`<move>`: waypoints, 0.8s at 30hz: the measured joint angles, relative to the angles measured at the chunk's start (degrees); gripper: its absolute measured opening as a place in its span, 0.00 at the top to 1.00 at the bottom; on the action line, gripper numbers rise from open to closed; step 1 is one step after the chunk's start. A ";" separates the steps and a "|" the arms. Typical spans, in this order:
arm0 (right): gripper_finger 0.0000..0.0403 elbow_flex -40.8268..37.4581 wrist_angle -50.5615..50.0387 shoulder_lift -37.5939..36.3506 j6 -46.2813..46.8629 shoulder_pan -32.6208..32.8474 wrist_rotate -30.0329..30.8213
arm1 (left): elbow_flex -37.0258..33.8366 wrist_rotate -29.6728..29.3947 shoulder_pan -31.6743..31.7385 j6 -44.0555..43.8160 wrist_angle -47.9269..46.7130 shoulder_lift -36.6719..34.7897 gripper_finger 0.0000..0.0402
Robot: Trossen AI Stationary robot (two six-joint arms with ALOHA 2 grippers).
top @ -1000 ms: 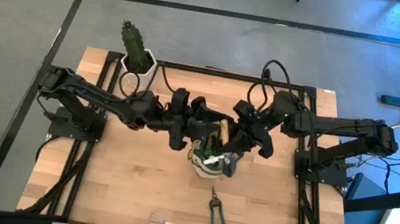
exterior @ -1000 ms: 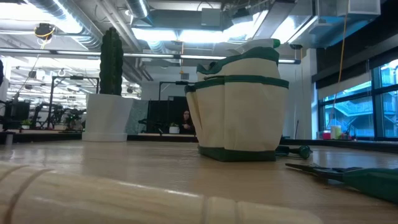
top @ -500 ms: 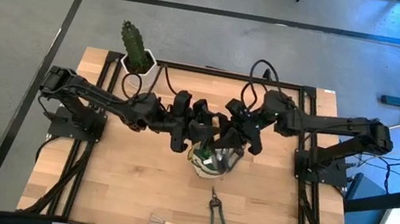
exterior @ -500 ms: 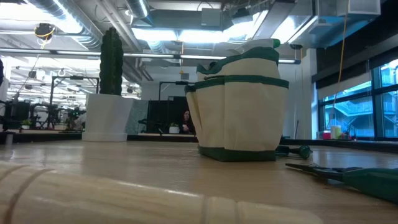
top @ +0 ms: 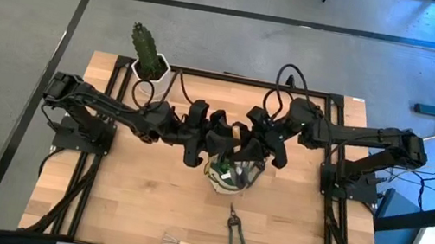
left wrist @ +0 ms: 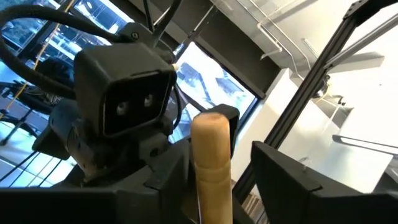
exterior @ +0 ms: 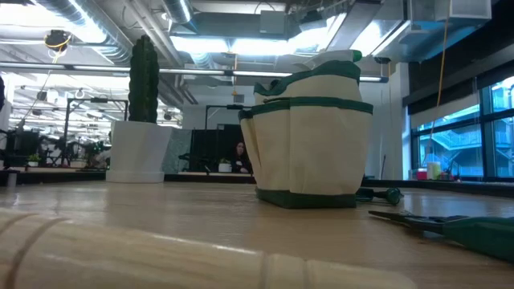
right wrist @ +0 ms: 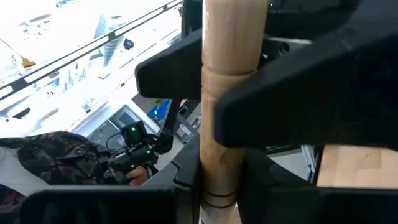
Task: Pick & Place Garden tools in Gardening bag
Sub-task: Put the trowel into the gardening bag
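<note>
Right end effector [top: 250, 147] shifted left | grips wooden handle [right wrist: 230, 93] | over bag [top: 231, 175]

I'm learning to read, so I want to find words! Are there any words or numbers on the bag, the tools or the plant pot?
No readable words, numbers or signs in any view.
Gardening bag: plain cream fabric with green trim, no label showing.
White plant pot: blank.
Wooden tool handle: only grooved rings, no writing.
Pruning shears and wire rake: too small to show any marking.
Room behind the table: anything there is too blurred to read.
</note>
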 joint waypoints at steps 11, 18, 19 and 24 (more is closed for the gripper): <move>0.85 0.00 -0.06 0.00 -0.65 0.00 -1.03 | 0.04 0.31 0.22 0.30 -0.35 0.00 0.85; 0.77 -0.02 0.04 0.00 -0.46 0.00 -1.13 | 0.09 0.33 0.23 0.76 -0.89 -0.02 0.85; 0.73 -0.02 0.08 0.00 -0.41 0.00 -1.07 | 0.09 0.33 0.23 0.83 -1.18 -0.02 0.85; 0.57 -0.02 -0.06 0.00 -0.03 -0.13 -3.20 | 0.09 0.31 0.23 0.24 -4.29 -0.43 0.85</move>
